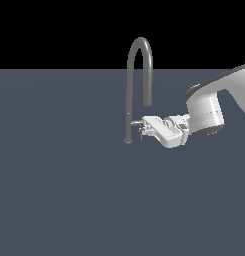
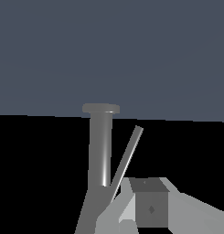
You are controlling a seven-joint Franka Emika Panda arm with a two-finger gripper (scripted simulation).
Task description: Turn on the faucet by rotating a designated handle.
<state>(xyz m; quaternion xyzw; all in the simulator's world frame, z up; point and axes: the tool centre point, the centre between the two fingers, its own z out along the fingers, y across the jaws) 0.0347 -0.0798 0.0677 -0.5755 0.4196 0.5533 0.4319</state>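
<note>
The faucet [image 1: 129, 85] is a tall thin grey gooseneck standing on a small round base, its thicker spout end pointing down. The handle [image 1: 136, 122] is a short light-grey stub sticking out of the lower stem toward the exterior view's right. My gripper [image 1: 142, 130] reaches in from the exterior view's right, with its fingertips right at the handle and just below it. In the wrist view the faucet stem [image 2: 100, 151], a thin slanted rod [image 2: 130, 153] and a grey block-shaped fingertip [image 2: 150, 208] fill the near field. The gap between the fingers does not show.
The faucet stands on a flat dark blue-grey floor [image 1: 69, 200]. My white arm [image 1: 214, 105] stretches in from the exterior view's right edge. Nothing else stands on the floor.
</note>
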